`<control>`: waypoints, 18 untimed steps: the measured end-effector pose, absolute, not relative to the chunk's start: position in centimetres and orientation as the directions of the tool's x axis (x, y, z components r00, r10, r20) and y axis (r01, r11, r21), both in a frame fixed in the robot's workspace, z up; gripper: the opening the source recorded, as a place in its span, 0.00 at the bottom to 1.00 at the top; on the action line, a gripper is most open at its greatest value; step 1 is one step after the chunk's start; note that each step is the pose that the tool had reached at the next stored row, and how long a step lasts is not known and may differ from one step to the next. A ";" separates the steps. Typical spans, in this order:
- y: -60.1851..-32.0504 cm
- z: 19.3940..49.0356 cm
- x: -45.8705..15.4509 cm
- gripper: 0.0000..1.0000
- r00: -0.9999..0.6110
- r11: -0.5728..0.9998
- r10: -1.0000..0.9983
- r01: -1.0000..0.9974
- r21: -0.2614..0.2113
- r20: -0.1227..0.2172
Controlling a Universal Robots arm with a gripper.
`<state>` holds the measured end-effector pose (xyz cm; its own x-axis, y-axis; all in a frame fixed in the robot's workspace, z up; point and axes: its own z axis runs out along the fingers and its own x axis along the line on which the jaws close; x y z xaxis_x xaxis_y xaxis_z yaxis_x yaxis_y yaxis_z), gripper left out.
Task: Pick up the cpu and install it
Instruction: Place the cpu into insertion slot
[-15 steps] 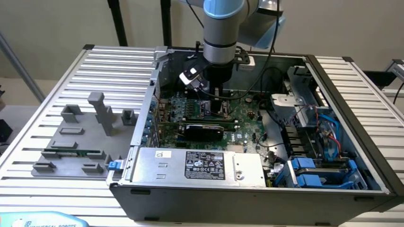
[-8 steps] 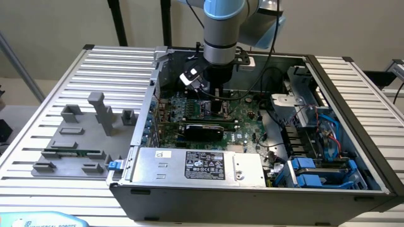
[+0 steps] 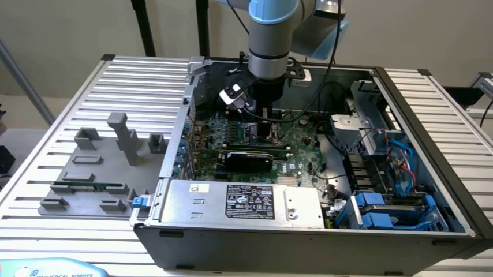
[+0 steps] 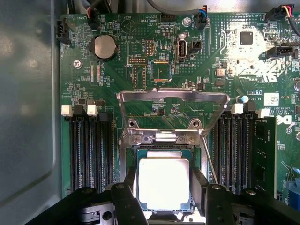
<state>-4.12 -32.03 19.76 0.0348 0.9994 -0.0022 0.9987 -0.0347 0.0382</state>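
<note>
Holding the chip by two opposite edges in my gripper, right over the socket. The clamp frame is flipped open just beside the socket. Best done flat, corners squared to the socket, no pressing. Tilt risks bent pins.

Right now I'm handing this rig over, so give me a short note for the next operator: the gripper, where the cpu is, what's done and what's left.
Gripper: down inside the open computer case, over the motherboard. It is shut on the cpu, with its fingers against two opposite edges.
Cpu: within the socket frame, silver top up. Whether it is fully seated cannot be told.
Done: cpu picked up and brought to the socket. The load plate is flipped open.
Left: cpu not yet released, load plate not yet closed.
</note>
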 end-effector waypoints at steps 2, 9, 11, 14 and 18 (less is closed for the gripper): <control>-32.0 19.8 -4.1 0.55 0.033 -0.033 0.999 0.999 0.038 -0.002; -32.0 19.7 -4.1 0.55 0.033 -0.033 0.999 0.999 0.038 -0.002; -32.0 19.7 -4.1 0.55 0.033 -0.033 0.999 0.999 0.038 -0.002; -32.0 19.7 -4.1 0.55 0.033 -0.033 0.999 0.999 0.038 -0.002; -32.0 19.7 -4.1 0.56 0.033 -0.033 0.999 0.999 0.038 -0.002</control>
<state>-4.12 -32.04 19.71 0.0328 0.9995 -0.0022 0.9987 -0.0327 0.0384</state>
